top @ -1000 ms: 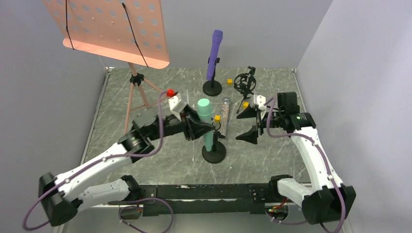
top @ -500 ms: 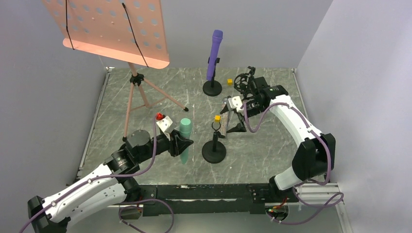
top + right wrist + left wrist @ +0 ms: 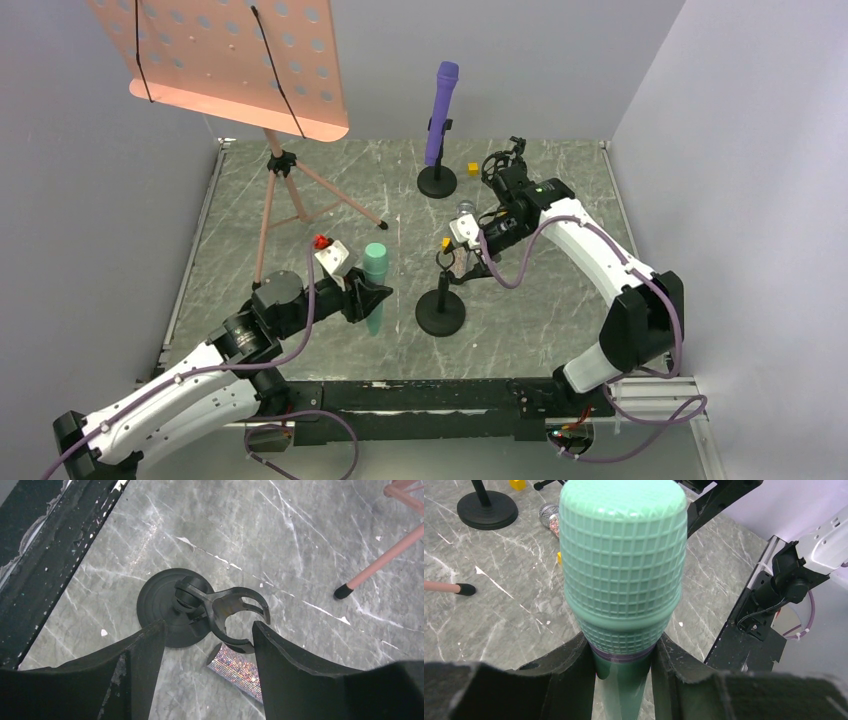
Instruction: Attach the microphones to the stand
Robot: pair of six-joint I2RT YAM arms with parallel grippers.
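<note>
While the left hand (image 3: 621, 655) clamps the mint mic (image 3: 623, 565), the right hand (image 3: 207, 636) gapes — empty.

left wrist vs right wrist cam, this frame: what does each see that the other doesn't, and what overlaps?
Left wrist only: the green microphone clamped in the left gripper, plus a yellow cube. Right wrist only: the empty stand clip on its round base, framed by the open right gripper. Both: the glittery microphone lying flat, the pink tripod foot and the marble table.
</note>
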